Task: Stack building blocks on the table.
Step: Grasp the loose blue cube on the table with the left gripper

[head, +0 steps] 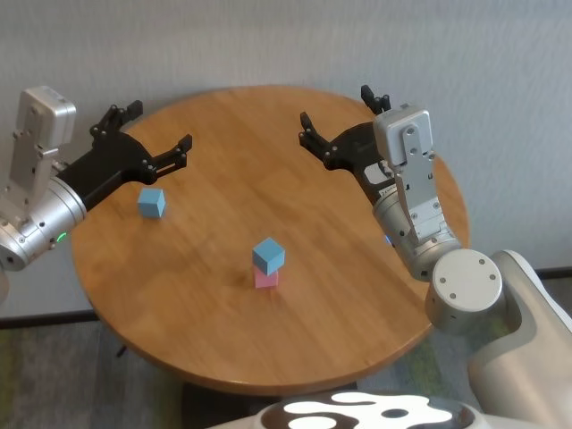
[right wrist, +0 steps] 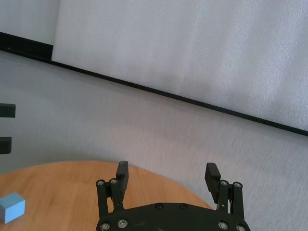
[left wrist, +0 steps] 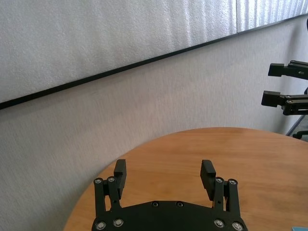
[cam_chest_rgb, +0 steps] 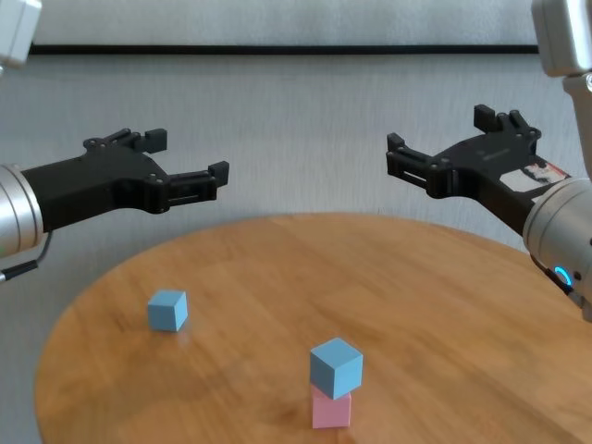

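A light blue cube (head: 268,255) sits skewed atop a pink cube (head: 266,279) at the table's (head: 357,313) centre; another light blue cube (head: 151,203) lies at nine o'clock

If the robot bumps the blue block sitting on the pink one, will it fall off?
Probably. The top blue block sits twisted on the pink block, its corners overhanging, so a nudge could tip it. It looks stiff with flat faces, so it would likely tumble and stop on the table, not roll.
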